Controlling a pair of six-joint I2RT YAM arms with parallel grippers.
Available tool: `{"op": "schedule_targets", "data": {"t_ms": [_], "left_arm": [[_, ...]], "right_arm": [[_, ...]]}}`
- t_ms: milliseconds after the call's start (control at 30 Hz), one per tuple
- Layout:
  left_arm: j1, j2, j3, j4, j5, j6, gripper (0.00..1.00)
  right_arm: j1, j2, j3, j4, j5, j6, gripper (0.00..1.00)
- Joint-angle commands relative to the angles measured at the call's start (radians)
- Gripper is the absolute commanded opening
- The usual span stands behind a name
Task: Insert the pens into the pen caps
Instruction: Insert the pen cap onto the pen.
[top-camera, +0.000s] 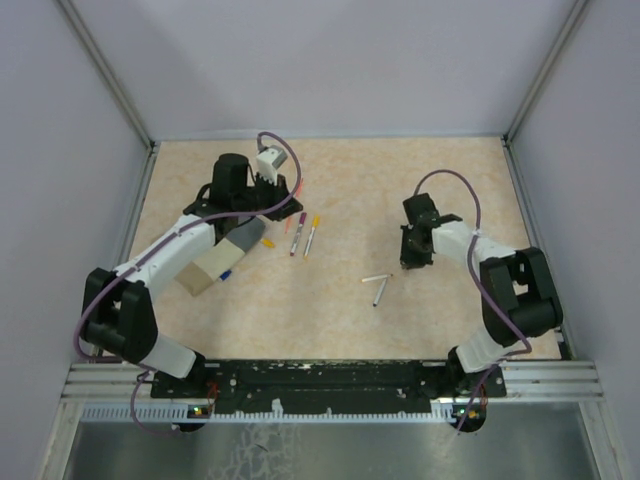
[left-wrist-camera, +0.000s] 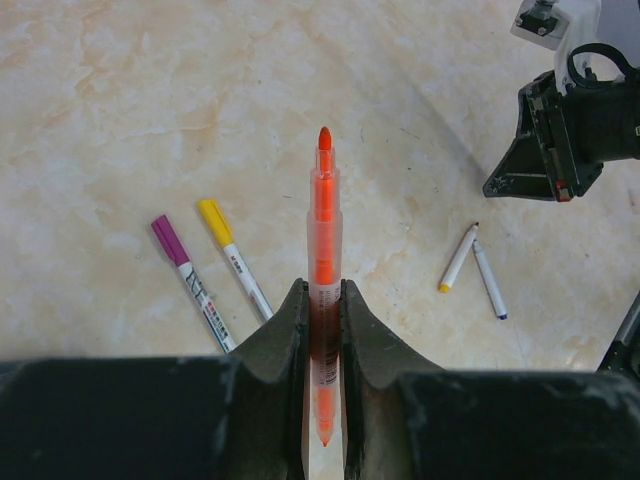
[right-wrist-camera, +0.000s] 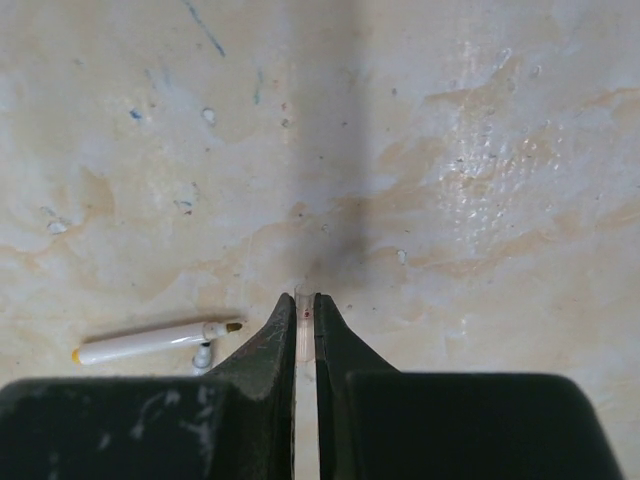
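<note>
**Left claw holds the orange pen; right claw pinched nearly closed**

The left claw (left-wrist-camera: 322, 300) is clamped on the translucent barrel of an orange pen (left-wrist-camera: 324, 215). The pen stands out straight ahead of the fingers with its bare orange tip pointing away, above the beige marbled surface (left-wrist-camera: 120, 100).

To that claw's left, a magenta-capped pen (left-wrist-camera: 190, 280) and a yellow-capped pen (left-wrist-camera: 235, 258) lie side by side on the surface, close but apart. To its right lie two uncapped pens (left-wrist-camera: 458, 258), their far ends meeting in a narrow V, near the right arm.

The right claw (right-wrist-camera: 305, 305) hangs low over the surface with its jaws drawn almost together. A small clear cap (right-wrist-camera: 305, 297) seems to be pinched between them, though it shows only faintly. One uncapped pen (right-wrist-camera: 150, 342) lies just to its left.

Under the left arm sits a beige box with a grey lid (top-camera: 215, 262).
</note>
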Motion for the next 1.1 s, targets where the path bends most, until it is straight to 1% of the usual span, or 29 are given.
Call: {"op": "schedule_targets", "data": {"t_ms": [0,233,367,500,700,867,1067], "left_arm": [[0.006,0.025,0.030,0.033,0.052,-0.049,0.00],[0.004,0.068,0.023,0.066,0.111,-0.110,0.00],[-0.002,0.097,0.026,0.077,0.138,-0.139,0.00],[-0.011,0.128,0.027,0.094,0.159,-0.185,0.00],[-0.023,0.188,0.057,0.102,0.247,-0.272,0.00],[-0.059,0.198,0.061,0.117,0.288,-0.282,0.00],[-0.107,0.202,0.056,0.138,0.330,-0.280,0.00]], "right_arm": [[-0.003,-0.094,-0.023,0.064,-0.099,-0.076,0.00],[-0.002,-0.170,-0.058,0.093,-0.177,-0.129,0.02],[-0.002,-0.221,-0.083,0.143,-0.252,-0.141,0.03],[0.017,-0.266,-0.115,0.218,-0.314,-0.135,0.03],[0.082,-0.377,-0.156,0.385,-0.325,-0.112,0.05],[0.107,-0.437,-0.154,0.520,-0.355,-0.072,0.05],[0.142,-0.451,-0.132,0.663,-0.375,-0.032,0.05]]}}
